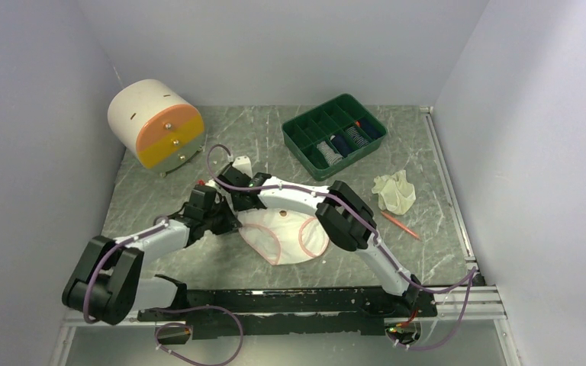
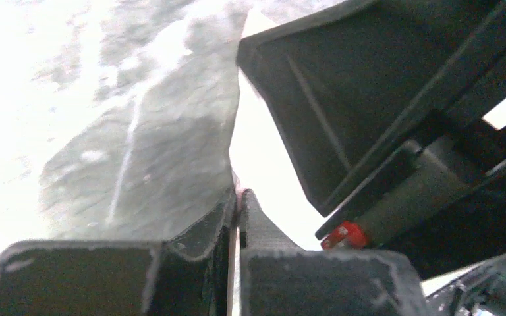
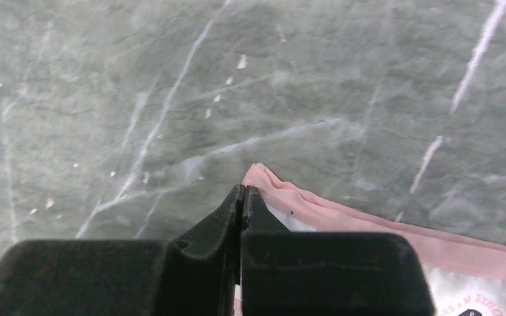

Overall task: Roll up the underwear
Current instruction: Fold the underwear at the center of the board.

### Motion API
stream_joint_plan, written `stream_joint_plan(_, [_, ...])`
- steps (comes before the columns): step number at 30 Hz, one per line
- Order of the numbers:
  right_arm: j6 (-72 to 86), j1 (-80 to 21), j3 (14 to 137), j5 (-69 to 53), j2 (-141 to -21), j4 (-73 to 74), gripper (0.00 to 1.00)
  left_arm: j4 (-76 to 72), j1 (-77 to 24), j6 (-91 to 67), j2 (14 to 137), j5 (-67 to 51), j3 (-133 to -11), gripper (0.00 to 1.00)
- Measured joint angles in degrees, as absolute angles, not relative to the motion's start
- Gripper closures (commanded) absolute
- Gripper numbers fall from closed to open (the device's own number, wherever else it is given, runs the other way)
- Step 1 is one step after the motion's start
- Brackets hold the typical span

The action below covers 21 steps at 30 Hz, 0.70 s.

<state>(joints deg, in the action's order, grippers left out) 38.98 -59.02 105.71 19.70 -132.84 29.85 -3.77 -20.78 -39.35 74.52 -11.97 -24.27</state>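
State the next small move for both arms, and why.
Probably lift the pinched edge and carry it over the cloth to start the roll: the left gripper and right gripper are both shut on the edge of the white-and-pink underwear, which lies flat.

Top camera overlooks whole table (image 1: pixel 259 141); wrist cameras hug surface (all share underwear (image 3: pixel 369 230))

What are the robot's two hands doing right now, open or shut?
Left gripper: shut, pinching the edge of the white-and-pink underwear.
Right gripper: shut on the same underwear's pink corner.
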Motion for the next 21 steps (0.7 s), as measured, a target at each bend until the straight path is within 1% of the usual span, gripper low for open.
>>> stream_joint_plan(5, [39.46, -58.92, 105.82, 14.61, -132.84, 28.18, 0.99, 6.39, -19.29, -37.41, 68.73, -8.14, -25.04, 0.95])
stream_joint_plan(10, [40.32, -58.33, 105.73, 9.8, -132.79, 25.34, 1.0, 13.41, -18.41, -35.27, 64.99, -5.91, -27.18, 0.95])
stream_joint_plan(15, [41.19, -56.62, 103.02, 4.82, -131.22, 20.73, 1.0, 17.17, -18.33, -33.56, 62.89, -6.35, -29.98, 0.95])
stream_joint_plan(21, [42.76, -52.99, 95.98, -1.93, -126.54, 14.17, 1.0, 18.57, -18.28, -30.83, 63.09, -9.41, -33.65, 0.95])
